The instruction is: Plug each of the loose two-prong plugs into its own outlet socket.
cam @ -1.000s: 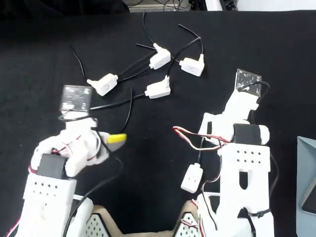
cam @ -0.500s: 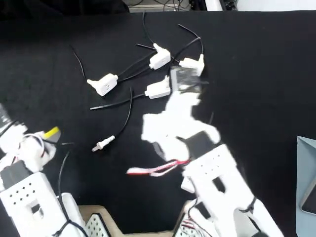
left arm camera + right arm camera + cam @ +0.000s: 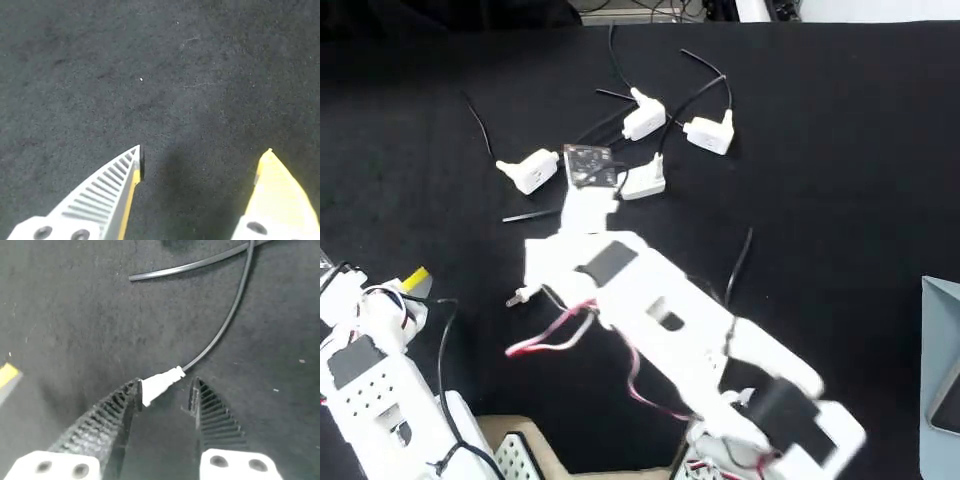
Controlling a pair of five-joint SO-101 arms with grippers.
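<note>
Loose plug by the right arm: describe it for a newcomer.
On the black table, just short of the four white socket blocks, the right arm lies across the middle. Below the open fingers of the right gripper is the loose plug: slim, white, on a black cord, not blocky.

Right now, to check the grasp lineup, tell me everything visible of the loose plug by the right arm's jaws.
The plug is small, white and plastic-looking, with a thin black cord curving away from its rear. It lies flat on the black cloth, unplugged, below the open jaws of the right gripper, its front end hidden behind one jaw; contact cannot be told.
</note>
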